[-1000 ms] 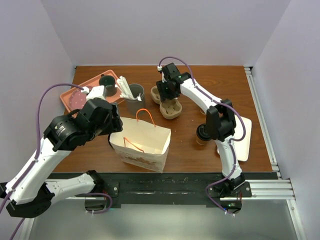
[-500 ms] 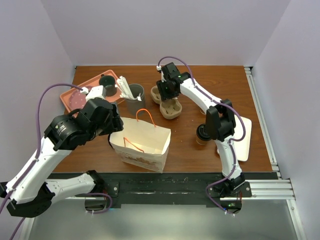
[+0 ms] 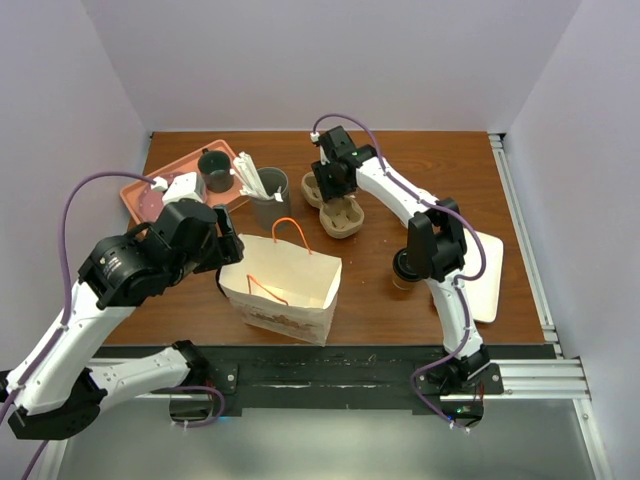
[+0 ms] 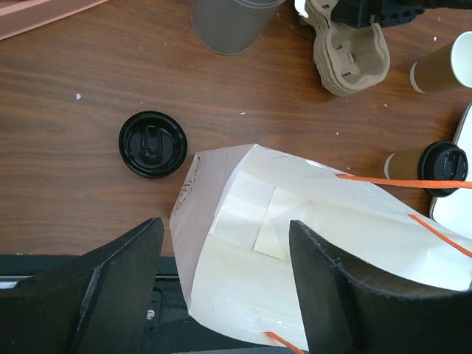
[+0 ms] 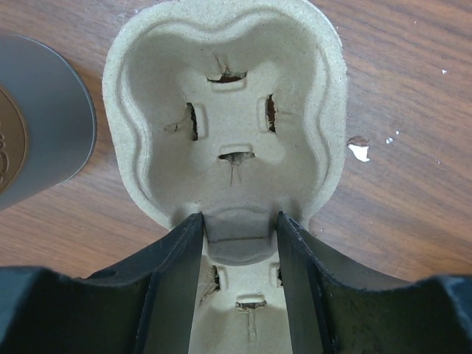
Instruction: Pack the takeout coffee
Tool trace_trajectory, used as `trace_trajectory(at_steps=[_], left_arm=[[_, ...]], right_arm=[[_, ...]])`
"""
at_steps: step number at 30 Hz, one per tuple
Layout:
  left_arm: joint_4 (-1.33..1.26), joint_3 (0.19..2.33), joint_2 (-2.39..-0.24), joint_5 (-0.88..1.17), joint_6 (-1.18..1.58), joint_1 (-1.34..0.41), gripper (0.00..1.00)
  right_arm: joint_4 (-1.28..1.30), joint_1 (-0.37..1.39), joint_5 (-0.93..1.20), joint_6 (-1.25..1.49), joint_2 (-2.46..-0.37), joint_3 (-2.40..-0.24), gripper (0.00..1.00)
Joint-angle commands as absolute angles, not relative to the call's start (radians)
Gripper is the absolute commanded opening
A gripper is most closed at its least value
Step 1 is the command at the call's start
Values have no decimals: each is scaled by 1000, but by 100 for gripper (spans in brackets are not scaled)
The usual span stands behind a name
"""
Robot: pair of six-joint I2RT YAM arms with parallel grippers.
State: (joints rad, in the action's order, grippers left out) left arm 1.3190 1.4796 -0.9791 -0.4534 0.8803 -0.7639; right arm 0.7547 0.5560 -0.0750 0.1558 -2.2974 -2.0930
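Top view: the right gripper is down on the carrier at mid-table, beyond the bag. The left gripper hovers at the bag's left edge. A lidded cup stands right of the bag, partly hidden by the right arm.

Left wrist: the fingers are spread wide over the bag's mouth, with nothing between them. An open cup stands beyond the lidded one, near the carrier, and neither cup is in a hole. A loose lid lies beside the bag.

Right wrist: the fingers straddle the carrier's middle bridge, still closing on it. Both holes are empty.

The step in hand looks like securing the carrier. Next, the top carrier must be lifted off the stack, so the carrier needs holding steady and level.
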Motion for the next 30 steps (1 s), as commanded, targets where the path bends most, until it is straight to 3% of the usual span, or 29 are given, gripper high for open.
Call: trace_trajectory(at_steps=[1, 10, 30], left_arm=[[1315, 1494, -983, -477, 899, -759, 74], [1313, 1500, -992, -488, 879, -759, 75], [1315, 1474, -1002, -497, 854, -759, 75]], right_arm=[[767, 560, -106, 143, -2298, -2135, 44], [784, 561, -98, 132, -2287, -2187, 32], [876, 560, -127, 100, -2184, -2338, 30]])
